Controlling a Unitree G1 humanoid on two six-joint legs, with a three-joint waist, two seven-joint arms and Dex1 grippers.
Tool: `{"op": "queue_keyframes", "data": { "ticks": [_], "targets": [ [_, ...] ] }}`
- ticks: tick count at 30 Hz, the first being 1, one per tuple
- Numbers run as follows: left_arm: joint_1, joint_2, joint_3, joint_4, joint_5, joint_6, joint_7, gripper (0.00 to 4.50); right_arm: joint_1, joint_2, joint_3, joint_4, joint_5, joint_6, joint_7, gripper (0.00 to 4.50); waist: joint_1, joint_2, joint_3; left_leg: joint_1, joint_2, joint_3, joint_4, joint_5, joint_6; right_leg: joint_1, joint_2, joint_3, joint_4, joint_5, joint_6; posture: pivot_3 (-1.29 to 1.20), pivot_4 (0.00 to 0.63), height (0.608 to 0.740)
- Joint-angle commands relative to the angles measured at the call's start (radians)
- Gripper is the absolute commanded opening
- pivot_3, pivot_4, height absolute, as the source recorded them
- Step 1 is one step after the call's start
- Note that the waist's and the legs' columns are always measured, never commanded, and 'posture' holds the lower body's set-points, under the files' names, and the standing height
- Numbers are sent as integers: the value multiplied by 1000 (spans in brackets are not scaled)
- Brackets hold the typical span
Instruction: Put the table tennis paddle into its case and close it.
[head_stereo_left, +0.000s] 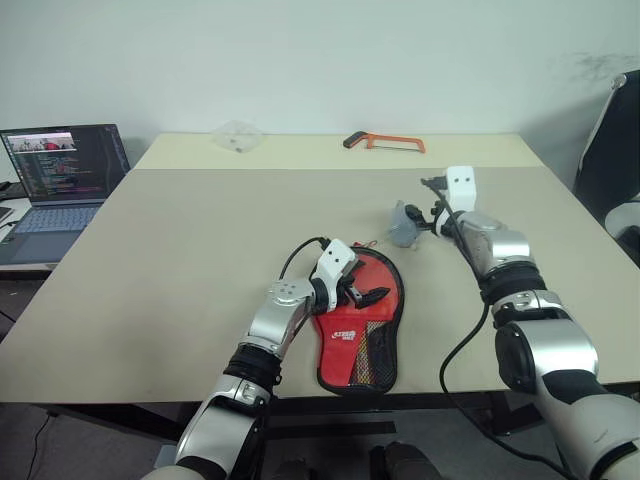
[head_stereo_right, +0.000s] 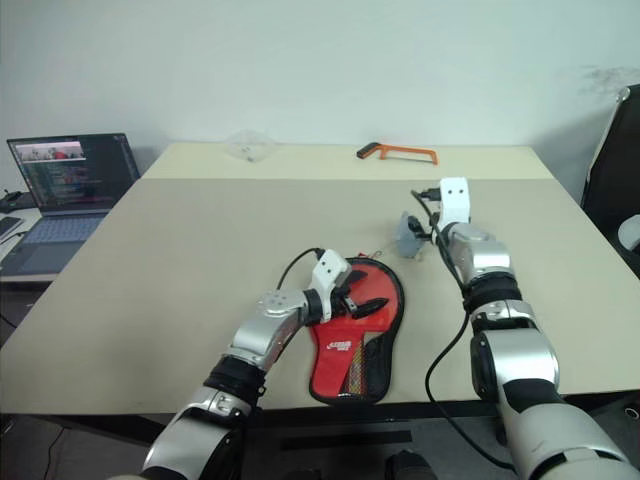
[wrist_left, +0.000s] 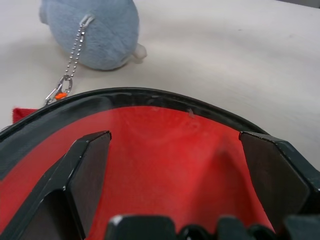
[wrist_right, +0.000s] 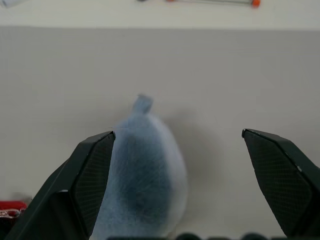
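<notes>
The case near the front edge of the beige table is red with a white logo, black mesh and a black edge, the fluffy pouch is grey-blue with a silver chain, and the hacksaw by the back edge is orange.

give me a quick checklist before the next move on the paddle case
1. Left gripper open: ok, jaws spread over the case.
2. Right gripper open and holding nothing: ok.
3. Case flat on the table: ok.
4. Paddle inside the case: cannot tell.
5. Zipper closed: cannot tell.
6. Grey pouch out of the way: not ok, it sits between the right gripper's fingers, just past the case's round end.
</notes>
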Motion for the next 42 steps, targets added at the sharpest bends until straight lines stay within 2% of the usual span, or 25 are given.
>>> {"op": "queue_keyframes", "data": {
  "ticks": [1,10,15,20,23,25,28,31,34,37,42],
  "targets": [
    [40,-1,-15,-29,-2,55,21,4465,-61,11,-49,87,24,-69,-7,4500,0,0,0,0,0,0,0,0,0,0,0,0,0,0,0,0,150,740],
    [78,10,-15,-109,-15,112,50,4465,-67,86,-63,201,2,-91,-10,4500,-3,2,-1,3,0,0,0,0,0,2,0,0,1,0,0,0,150,740],
    [81,12,-20,-123,-17,125,61,4500,-67,97,-75,212,1,-107,-47,2892,-1,2,-1,3,0,-1,1,0,0,3,0,0,1,0,0,0,150,740],
    [70,5,-28,-111,-16,125,65,4500,-68,56,-75,197,-16,-131,-85,1221,1,2,-1,3,0,-1,1,0,0,3,0,0,1,0,0,0,150,740],
    [62,1,-34,-95,-12,124,66,4500,-58,-25,-31,158,-68,-131,-82,716,5,3,-1,2,0,-2,1,0,0,3,0,-1,1,0,0,0,150,740],
    [59,-1,-29,-78,-6,111,85,4500,-24,-73,13,106,-100,-93,-18,538,6,3,-1,1,-1,-2,1,0,0,3,0,-1,0,0,0,0,150,740],
    [53,0,-18,-43,2,93,115,4500,84,-127,88,-75,-123,-4,133,492,7,4,-1,2,-1,-2,1,0,0,4,0,-1,-1,0,0,0,150,740],
    [55,15,-20,-10,4,74,116,4500,327,-253,222,-519,-128,145,371,491,13,6,-3,3,0,-4,1,0,0,6,0,-2,-1,0,0,0,150,740],
    [58,25,-24,8,6,60,113,4500,516,-395,282,-900,-88,268,536,440,21,16,-7,4,-1,-3,1,0,1,6,0,-2,-1,-1,2,0,150,740],
    [53,30,-21,23,2,55,115,4500,644,-539,289,-1174,-34,322,670,420,24,16,-7,6,-1,-4,1,0,1,8,2,-3,-2,-5,8,0,150,740],
    [38,33,-19,55,2,42,114,4500,753,-695,227,-1425,80,324,825,420,19,14,-6,15,0,-1,1,0,0,21,3,-3,-4,-7,11,0,150,740]
  ]
}}
